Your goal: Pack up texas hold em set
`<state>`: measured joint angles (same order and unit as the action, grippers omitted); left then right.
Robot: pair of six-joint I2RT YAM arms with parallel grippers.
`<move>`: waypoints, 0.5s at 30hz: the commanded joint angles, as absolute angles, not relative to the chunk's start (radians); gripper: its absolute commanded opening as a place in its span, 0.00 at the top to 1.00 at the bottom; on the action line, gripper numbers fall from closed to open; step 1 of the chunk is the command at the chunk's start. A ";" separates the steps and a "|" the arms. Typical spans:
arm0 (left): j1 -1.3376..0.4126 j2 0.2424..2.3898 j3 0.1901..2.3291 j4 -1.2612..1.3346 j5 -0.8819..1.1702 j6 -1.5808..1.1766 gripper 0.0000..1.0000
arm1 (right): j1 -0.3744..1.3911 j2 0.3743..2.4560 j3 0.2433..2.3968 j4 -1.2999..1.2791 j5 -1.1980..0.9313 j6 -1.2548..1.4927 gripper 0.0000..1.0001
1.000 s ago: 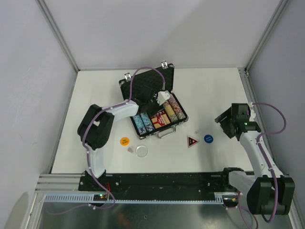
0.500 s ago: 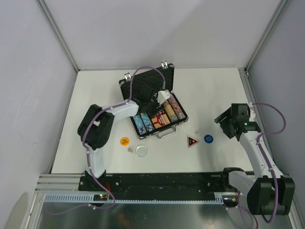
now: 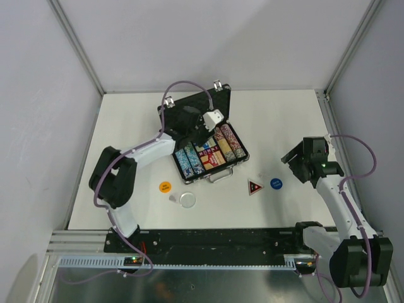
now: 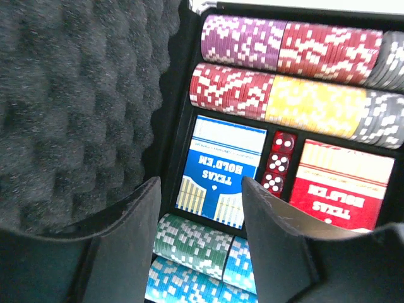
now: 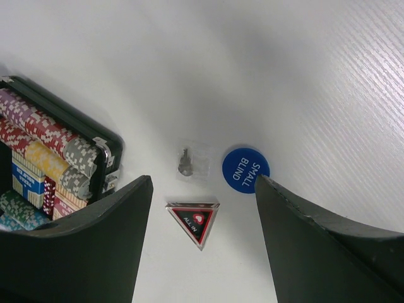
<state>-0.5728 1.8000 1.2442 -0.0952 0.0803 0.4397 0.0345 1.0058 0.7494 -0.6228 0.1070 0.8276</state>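
**Case open on the desk, loose pieces beside it**

The case (image 3: 203, 146) lies open in the middle of the desk (image 3: 284, 117), its foam-lined lid (image 3: 189, 112) tilted back toward the far side.

The tray is full – rows of chips (image 4: 284, 76) run along both sides. Purple, red, yellow and grey stacks sit in the two rows on one side. Green and blue stacks sit on the other.

Between the chip rows sits a blue deck (image 4: 219, 169) and a red deck (image 4: 338, 183), both marked TEXAS HOLD'EM. A column of red dice (image 4: 278, 163) stands in the slot between the two decks.

The left tool (image 3: 201, 129) hovers over the case near the hinge line. Its jaws are apart and hold nothing, with one finger over the foam and the other over the tray.

The right tool (image 3: 294, 158) hangs above the desk well to the right of the case. Its jaws are also spread and empty.

Outside the case, near its right corner, lie three pieces:
- a red triangle (image 5: 194, 221) reading ALL IN
- a blue button (image 5: 245, 169) reading SMALL BLIND
- a small clear key bag (image 5: 191, 162) just beside the blue button

Near the case's left front corner lie an orange button (image 3: 164, 187) and a pale button (image 3: 187, 200) – close together but apart.
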 commanded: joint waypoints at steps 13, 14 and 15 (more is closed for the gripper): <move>-0.572 1.413 1.048 -0.053 0.135 0.102 0.52 | 0.212 0.956 0.751 -0.623 0.232 0.726 0.29; -0.571 1.372 1.033 -0.053 0.130 0.079 0.47 | 0.221 0.963 0.751 -0.628 0.227 0.723 0.29; -0.571 1.341 1.012 -0.053 0.122 0.061 0.44 | 0.233 0.968 0.751 -0.635 0.219 0.721 0.28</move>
